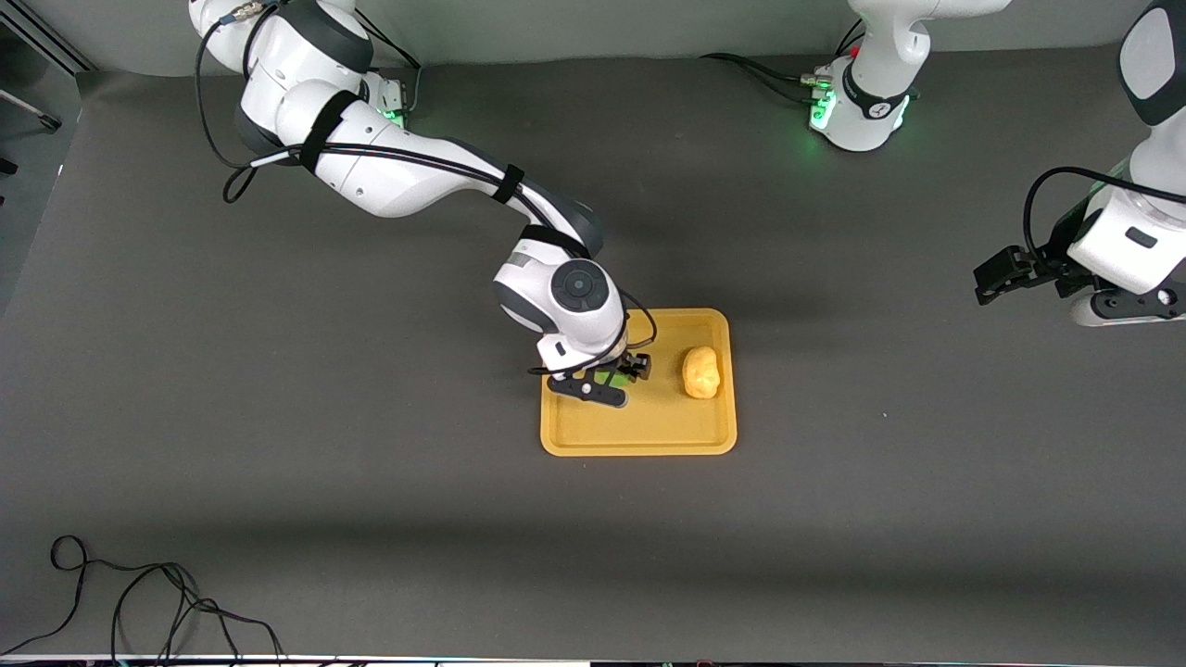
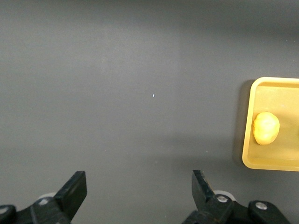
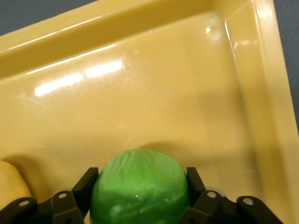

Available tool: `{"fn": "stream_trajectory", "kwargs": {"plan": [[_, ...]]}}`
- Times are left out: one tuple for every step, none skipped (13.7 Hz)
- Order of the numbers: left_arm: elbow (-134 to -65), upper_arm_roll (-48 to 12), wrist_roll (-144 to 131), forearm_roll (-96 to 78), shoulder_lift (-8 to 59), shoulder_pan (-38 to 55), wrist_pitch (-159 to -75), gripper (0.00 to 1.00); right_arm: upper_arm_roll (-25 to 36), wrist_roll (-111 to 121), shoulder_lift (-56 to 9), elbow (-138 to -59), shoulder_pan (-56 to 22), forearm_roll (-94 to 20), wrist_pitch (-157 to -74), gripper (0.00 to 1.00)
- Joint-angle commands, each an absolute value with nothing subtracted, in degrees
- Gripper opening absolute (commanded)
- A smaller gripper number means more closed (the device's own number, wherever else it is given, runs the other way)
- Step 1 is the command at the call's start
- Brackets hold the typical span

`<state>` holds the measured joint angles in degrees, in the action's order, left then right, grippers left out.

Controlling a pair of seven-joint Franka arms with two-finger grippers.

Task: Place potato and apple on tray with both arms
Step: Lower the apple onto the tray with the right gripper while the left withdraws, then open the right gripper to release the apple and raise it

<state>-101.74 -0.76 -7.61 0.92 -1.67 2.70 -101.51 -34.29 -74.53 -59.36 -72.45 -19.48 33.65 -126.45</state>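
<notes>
The orange-yellow tray (image 1: pixel 639 445) lies mid-table. The yellow-tan potato (image 1: pixel 700 371) rests in it, on the side toward the left arm's end. My right gripper (image 1: pixel 611 380) is low over the tray's other half, opening around the green apple (image 1: pixel 609 377). In the right wrist view the apple (image 3: pixel 140 186) sits between both fingers of the right gripper (image 3: pixel 141 175) just over the tray floor (image 3: pixel 163 93), with the potato's edge (image 3: pixel 9 184) beside it. My left gripper (image 1: pixel 996 278) waits open and empty over bare table at the left arm's end. Its wrist view shows the left gripper (image 2: pixel 138 179), the tray (image 2: pixel 271 161) and the potato (image 2: pixel 266 128).
A loose black cable (image 1: pixel 139 602) lies on the table near the front camera, toward the right arm's end. The left arm's base (image 1: pixel 862 111) stands at the table's back edge. The dark table surface (image 1: pixel 371 417) surrounds the tray.
</notes>
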Motion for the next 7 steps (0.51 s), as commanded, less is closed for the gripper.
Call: {"fn": "stream_trajectory", "kwargs": {"plan": [[-103.0,0.2,-4.8,1.1,-2.9,3.4,-101.7,1.00,-34.6,-75.9,-60.0,-70.4,-19.6,36.0,-126.0,1.00],[-102.9,0.3,-4.7,1.1,-3.0,3.3,-101.6,1.00,-34.7,-75.7,-59.4,-70.5,-19.1,37.9,-125.5,1.00],[-102.8,0.3,-4.7,1.1,-3.0,3.4,-101.7,1.00,-35.0,-75.2,-58.5,-70.6,-17.3,38.9,-123.9,1.00],[-102.9,0.3,-4.7,1.1,-3.1,3.4,-101.5,1.00,-35.9,-73.4,-57.0,-70.7,-15.9,38.8,-121.8,1.00],[-103.0,0.2,-4.7,1.1,-3.1,3.4,-101.7,1.00,-37.1,-71.5,-55.3,-70.8,-13.8,38.6,-119.2,1.00],[-103.1,0.3,-4.7,1.1,-3.0,3.4,-102.0,1.00,-39.2,-70.2,-52.9,-71.3,-11.4,38.4,-115.7,1.00],[-103.2,0.3,-4.7,1.1,-2.9,3.3,-102.0,1.00,-41.9,-68.0,-52.0,-71.3,-8.5,38.4,-111.6,1.00]]}}
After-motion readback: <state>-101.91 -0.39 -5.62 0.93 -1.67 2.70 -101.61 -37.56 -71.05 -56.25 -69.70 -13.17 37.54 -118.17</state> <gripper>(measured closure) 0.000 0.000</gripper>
